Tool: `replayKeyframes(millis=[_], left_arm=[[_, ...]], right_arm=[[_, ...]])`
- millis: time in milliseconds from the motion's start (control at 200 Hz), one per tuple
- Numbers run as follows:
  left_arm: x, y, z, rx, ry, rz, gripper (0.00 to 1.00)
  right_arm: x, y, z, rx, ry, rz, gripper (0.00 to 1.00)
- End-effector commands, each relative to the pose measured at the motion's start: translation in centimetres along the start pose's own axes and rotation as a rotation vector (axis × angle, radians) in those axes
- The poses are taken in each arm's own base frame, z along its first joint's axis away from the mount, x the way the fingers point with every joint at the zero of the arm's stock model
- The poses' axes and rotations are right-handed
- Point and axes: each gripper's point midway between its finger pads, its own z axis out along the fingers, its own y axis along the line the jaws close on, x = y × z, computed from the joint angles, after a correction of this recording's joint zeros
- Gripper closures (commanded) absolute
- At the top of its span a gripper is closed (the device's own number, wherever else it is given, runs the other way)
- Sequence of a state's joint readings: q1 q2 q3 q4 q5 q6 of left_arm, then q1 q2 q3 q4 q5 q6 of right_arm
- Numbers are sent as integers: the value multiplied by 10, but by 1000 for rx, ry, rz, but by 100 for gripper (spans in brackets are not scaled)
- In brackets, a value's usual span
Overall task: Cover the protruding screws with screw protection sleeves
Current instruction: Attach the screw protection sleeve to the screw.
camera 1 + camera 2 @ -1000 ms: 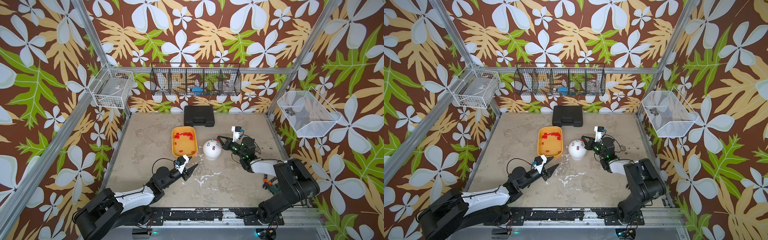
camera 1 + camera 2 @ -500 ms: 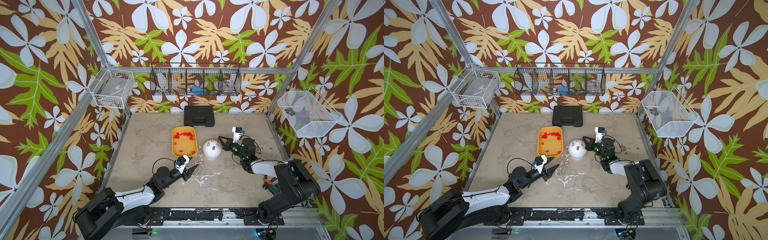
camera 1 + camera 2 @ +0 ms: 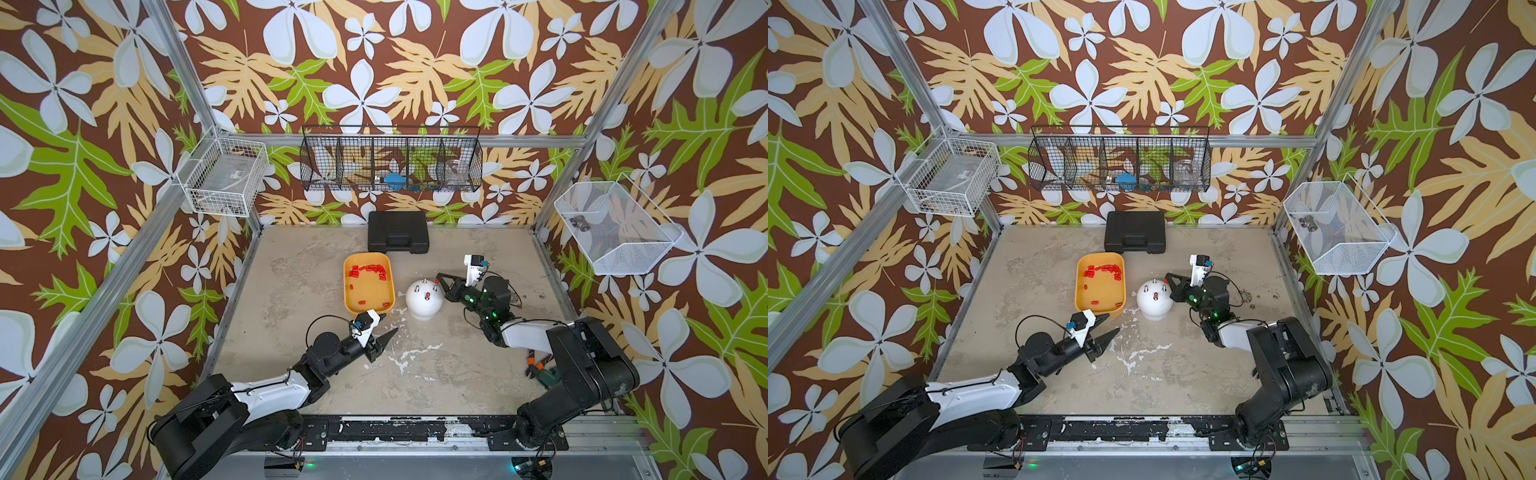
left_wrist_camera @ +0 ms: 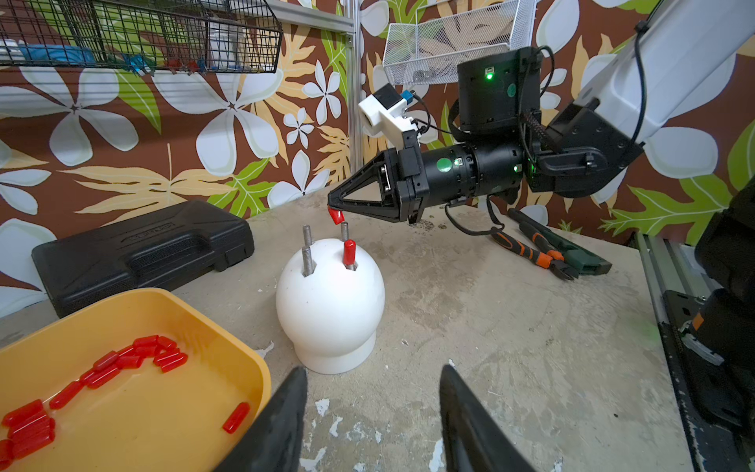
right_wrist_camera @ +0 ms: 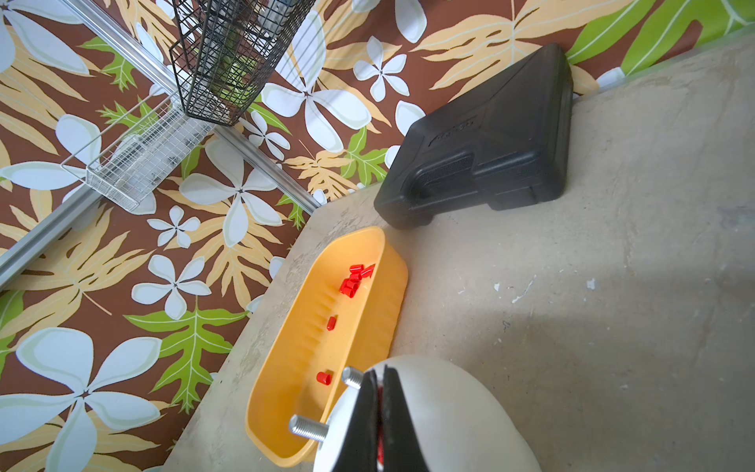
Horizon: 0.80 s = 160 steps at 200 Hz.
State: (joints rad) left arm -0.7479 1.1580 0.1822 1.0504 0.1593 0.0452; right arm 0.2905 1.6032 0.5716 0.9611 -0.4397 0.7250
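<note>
Just over the white dome-shaped plastic ball (image 4: 330, 302), near the middle of the pale grey table (image 4: 490, 327): the black right gripper (image 4: 333, 203), jaws pressed together on one small bright red plastic sleeve (image 4: 336, 215). Hangs from the tips a little tilted, lower end toward the ball. Right under it, slightly to one side: a thin bare grey metal stud (image 4: 344, 231), upright, long axis vertical. Appears not touching; only a small gap between sleeve end and stud top.

Seems to call for two things in the coming move: to bring the sleeve axis in line with the stud, then to push straight down along it. Risks otherwise to catch the rim on the thread and to bend or drop the sleeve.

On the same ball: two more bare studs (image 4: 307, 261), and a fourth one already covered by a red cap (image 4: 349, 252), just beside the target.

Well above the table, near a corner of the shallow orange-yellow plastic tray (image 4: 253, 367): the left gripper (image 4: 372, 374), jaws apart, nothing between them. Well apart from the ball, so clearly the farther arm. Inside the tray: many loose red sleeves (image 4: 135, 355), lying flat.
</note>
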Motion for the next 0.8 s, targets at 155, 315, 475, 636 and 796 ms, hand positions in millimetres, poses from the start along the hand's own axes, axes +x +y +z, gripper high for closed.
replayKeyframes(millis=[155, 315, 475, 636, 796], left_arm=[[-6, -1, 1, 10, -19, -1, 47], [-5, -1, 1, 11, -16, -1, 47], [-6, -2, 2, 18, -17, -2, 47], [-6, -3, 2, 20, -15, -3, 47], [-6, -3, 1, 20, -18, -4, 47]], right_arm=[[1, 7, 2, -28, -5, -18, 100], [-3, 12, -1, -39, -17, -17, 100], [-11, 20, -4, -47, -26, -25, 100], [-17, 23, -11, -32, -52, -41, 100], [-13, 19, -9, -29, -45, -42, 100]])
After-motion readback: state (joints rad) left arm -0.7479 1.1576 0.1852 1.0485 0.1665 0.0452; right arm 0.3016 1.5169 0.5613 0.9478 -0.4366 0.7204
